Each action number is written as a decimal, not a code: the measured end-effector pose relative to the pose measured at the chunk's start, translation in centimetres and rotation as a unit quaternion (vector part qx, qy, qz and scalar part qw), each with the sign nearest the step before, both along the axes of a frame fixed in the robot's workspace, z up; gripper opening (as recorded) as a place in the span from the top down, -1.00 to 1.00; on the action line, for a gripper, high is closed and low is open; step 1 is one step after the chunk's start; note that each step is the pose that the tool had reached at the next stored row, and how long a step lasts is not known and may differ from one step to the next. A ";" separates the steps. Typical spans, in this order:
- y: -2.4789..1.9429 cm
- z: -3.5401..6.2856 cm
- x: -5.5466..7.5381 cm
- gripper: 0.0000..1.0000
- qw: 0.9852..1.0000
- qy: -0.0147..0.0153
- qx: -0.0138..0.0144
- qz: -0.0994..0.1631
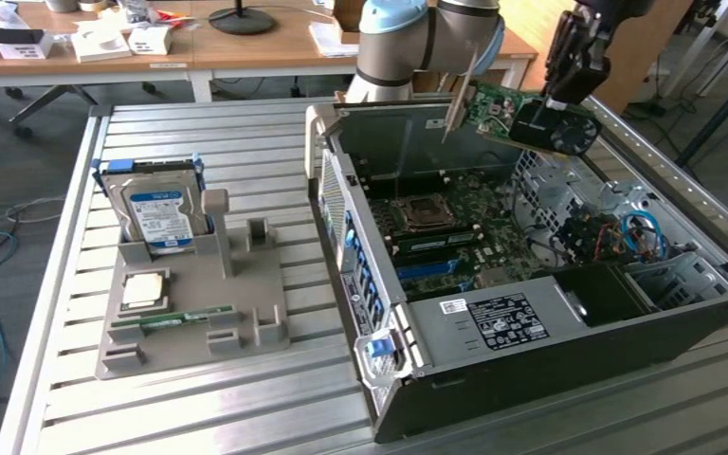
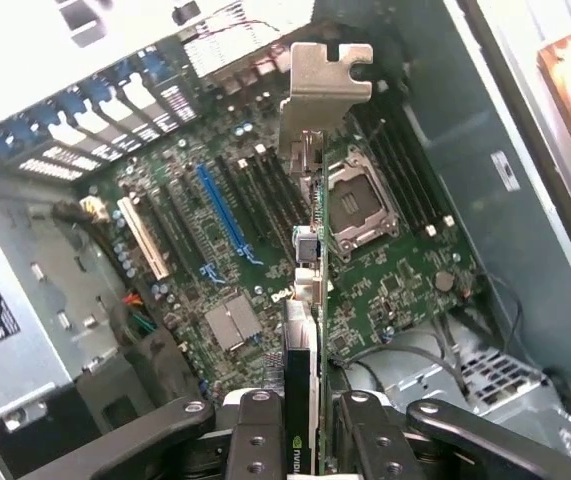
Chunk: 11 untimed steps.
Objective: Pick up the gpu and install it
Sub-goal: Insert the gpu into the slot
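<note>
Clenching partway, the hand (image 1: 554, 100) is grasping the gpu (image 1: 516, 112), its fingers (image 2: 257, 440) pressing on either side of the card's thin body. It is holding the gpu in the air above the open computer case (image 1: 567, 370), over the case's far end as the exterior view shows it. The card is tilting there, and its metal bracket (image 1: 459, 100) is pointing toward the exterior view's left. Nothing but the hand is touching the gpu. In the wrist view the card is showing edge-on, with its bracket hanging over the motherboard (image 2: 405, 280) between the long blue slot (image 2: 220, 215) and the processor socket (image 2: 363, 205). Off to the exterior view's left, a hard drive (image 1: 159, 213) is standing upright in a grey holder (image 1: 257, 318) on the bench (image 1: 212, 408), and a green memory stick (image 1: 187, 318) is standing on its long edge in the same holder.
</note>
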<state>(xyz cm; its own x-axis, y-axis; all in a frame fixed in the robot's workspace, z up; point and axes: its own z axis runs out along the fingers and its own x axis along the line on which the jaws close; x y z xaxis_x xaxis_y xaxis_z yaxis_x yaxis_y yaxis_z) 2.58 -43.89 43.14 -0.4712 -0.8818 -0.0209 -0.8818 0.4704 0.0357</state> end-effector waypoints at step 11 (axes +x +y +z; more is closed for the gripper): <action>0.00 -0.01 0.0 0.47 0.996 0.000 0.000 0.094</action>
